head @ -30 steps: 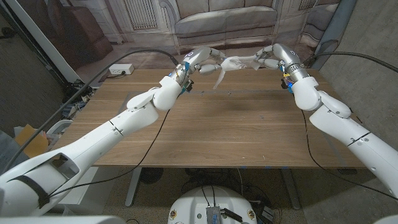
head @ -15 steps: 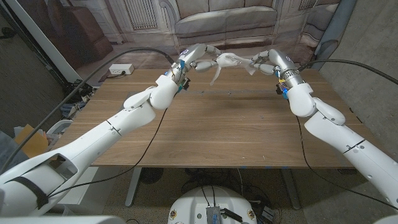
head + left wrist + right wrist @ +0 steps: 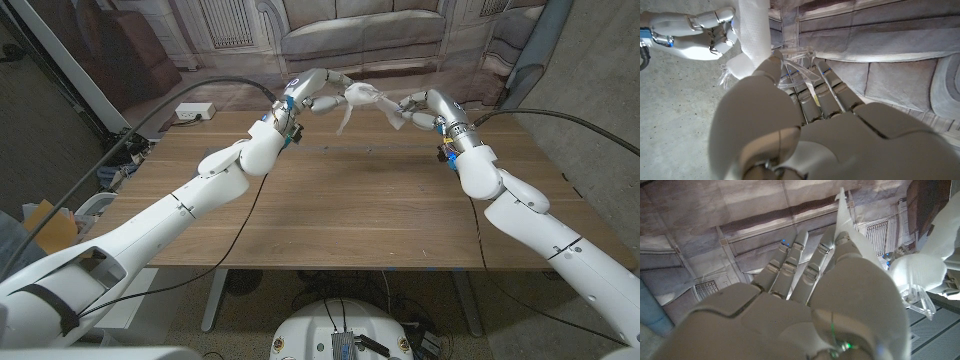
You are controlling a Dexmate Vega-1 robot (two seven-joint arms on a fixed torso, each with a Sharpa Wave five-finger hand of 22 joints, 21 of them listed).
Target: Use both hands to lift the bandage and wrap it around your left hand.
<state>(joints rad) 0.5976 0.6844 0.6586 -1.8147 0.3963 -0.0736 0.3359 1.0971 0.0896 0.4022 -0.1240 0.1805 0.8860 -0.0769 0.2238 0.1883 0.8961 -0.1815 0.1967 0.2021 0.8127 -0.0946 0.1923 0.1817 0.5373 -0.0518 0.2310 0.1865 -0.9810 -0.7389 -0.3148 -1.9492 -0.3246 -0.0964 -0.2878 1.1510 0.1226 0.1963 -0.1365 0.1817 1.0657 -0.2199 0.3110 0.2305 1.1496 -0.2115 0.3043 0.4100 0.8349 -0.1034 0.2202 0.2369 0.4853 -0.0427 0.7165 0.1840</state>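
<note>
Fingers of both the left hand [image 3: 318,93] and right hand [image 3: 420,106] pinch the bandage [image 3: 366,98], stretched at upper centre, apparently for wrapping.

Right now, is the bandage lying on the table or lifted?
Lifted: the bandage hangs between the left hand and right hand, above the table.

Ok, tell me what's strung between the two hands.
The white bandage spans from left hand to right hand, held above the table; seen in head view.
</note>
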